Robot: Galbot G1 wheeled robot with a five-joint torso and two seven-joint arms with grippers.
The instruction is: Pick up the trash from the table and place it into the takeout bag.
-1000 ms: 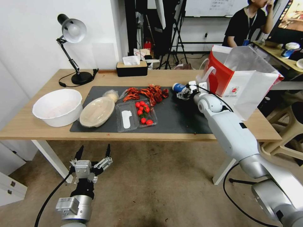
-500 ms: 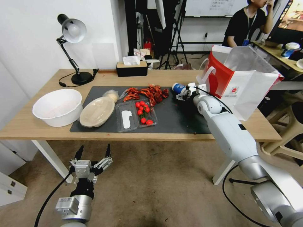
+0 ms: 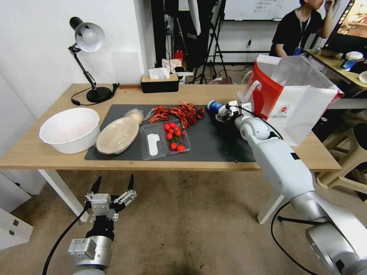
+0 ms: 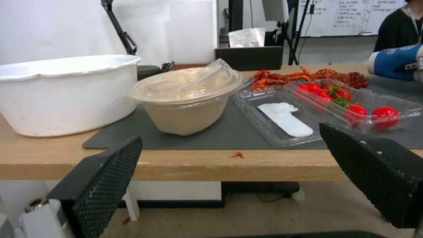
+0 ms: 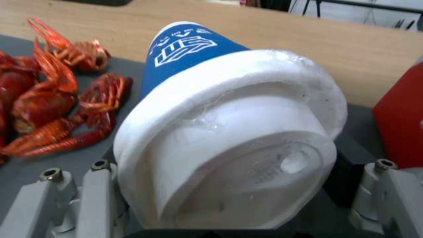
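My right gripper [image 3: 228, 111] is shut on the blue paper cup [image 3: 215, 106] with a white lid [image 5: 229, 132]. It holds the cup on its side low over the dark mat [image 3: 214, 145], just left of the takeout bag [image 3: 294, 103]. The bag stands open at the table's [image 3: 198, 93] right end. The beige oval lidded container [image 3: 117, 135] and the small plastic-wrapped wad [image 3: 134, 114] lie on the mat's left part. My left gripper [image 3: 112, 185] is open in front of the table's front edge, holding nothing.
Red crayfish shells [image 3: 179, 110] lie in the middle of the mat, close to the held cup. In front of them is a clear clamshell box of cherry tomatoes [image 3: 164, 139]. A big white bowl [image 3: 70, 129], a desk lamp [image 3: 88, 38] and a tissue box [image 3: 159, 82] stand left and behind.
My right arm has shifted slightly toward the bag, and its gripper has closed on the blue cup. The left arm has not moved.
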